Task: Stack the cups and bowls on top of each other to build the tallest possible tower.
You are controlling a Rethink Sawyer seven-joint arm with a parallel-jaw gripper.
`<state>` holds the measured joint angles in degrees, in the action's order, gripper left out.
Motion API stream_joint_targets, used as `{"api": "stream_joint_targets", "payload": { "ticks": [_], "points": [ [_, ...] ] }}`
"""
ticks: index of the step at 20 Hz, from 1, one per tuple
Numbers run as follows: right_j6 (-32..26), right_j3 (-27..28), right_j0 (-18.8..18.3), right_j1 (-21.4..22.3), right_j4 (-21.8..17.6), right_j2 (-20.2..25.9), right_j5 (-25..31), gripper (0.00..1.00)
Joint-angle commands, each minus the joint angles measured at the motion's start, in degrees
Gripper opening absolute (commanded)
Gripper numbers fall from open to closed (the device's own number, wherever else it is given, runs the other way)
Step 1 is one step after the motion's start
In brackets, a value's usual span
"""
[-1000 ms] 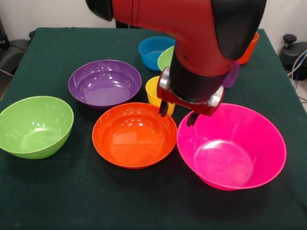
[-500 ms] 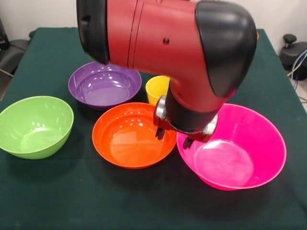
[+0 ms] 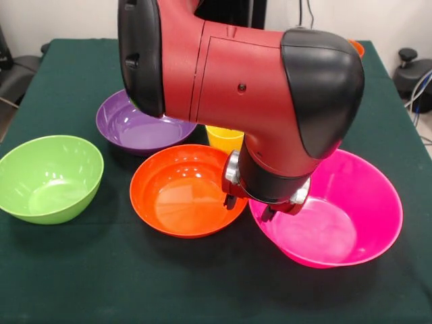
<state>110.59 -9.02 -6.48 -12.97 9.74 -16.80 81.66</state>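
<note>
You had a dark green cloth-covered table filling most of the frame, with a pale wall along the top edge and dark equipment at the upper left and upper right corners. The red and black arm came down from the top and covered the middle of the picture.

The gripper sat low at centre, its two dark fingers spread apart and holding nothing. One tip hung over the right inner rim of the large orange bowl; the other hung over the left inner rim of the huge pink bowl. Those two bowls stood just beside each other, rims close together under the gripper, in the lower middle and lower right.

The purple bowl lay at the centre left, partly hidden by the arm. A green bowl stood at the far left, apart from the others. The yellow cup showed only as a strip behind the orange bowl, under the arm. A sliver of orange peeked out at the upper right; you could not tell what it was. All bowls stood singly and upright.
</note>
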Motion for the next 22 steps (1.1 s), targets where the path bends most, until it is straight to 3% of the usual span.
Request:
{"api": "stream_joint_targets", "payload": {
  "ticks": [1, 22],
  "points": [
    [-11.75, 1.74, -1.80, -1.72, 1.60, 0.68, 3.52, 1.00],
    [-16.63, 4.01, -4.80, -3.91, 12.86, -10.70, 5.09, 1.00]
  ]
}}
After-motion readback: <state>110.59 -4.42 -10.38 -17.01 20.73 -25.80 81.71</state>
